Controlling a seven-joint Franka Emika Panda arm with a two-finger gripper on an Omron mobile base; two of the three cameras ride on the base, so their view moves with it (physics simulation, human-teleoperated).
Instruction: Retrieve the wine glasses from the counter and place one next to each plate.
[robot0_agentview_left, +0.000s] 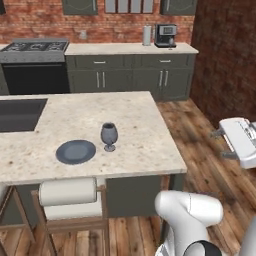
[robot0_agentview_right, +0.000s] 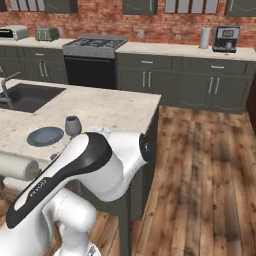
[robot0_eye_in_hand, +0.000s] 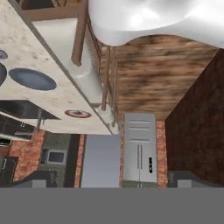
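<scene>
One smoky wine glass (robot0_agentview_left: 109, 136) stands upright on the stone island (robot0_agentview_left: 145, 150), just right of the slate-blue plate (robot0_agentview_left: 75, 151). From the right base view the glass (robot0_agentview_right: 73, 125) and the plate (robot0_agentview_right: 45, 136) sit behind my arm. My gripper (robot0_agentview_left: 223, 145) hangs open and empty over the wooden floor, right of the island and well clear of the glass. The rolled hand view has the blue plate (robot0_eye_in_hand: 33, 78) and a red-rimmed plate (robot0_eye_in_hand: 78, 114) on the island top, and my gripper (robot0_eye_in_hand: 113, 179) holds nothing. The counter (robot0_agentview_left: 130, 48) runs along the back brick wall.
A coffee machine (robot0_agentview_left: 165, 35) and a pale cylinder (robot0_agentview_left: 147, 35) stand on the counter, with a stove (robot0_agentview_left: 35, 46) to their left. The island has a black sink (robot0_agentview_left: 20, 114) and stools (robot0_agentview_left: 67, 200) at its near side. A brick wall (robot0_agentview_left: 225, 60) closes the right.
</scene>
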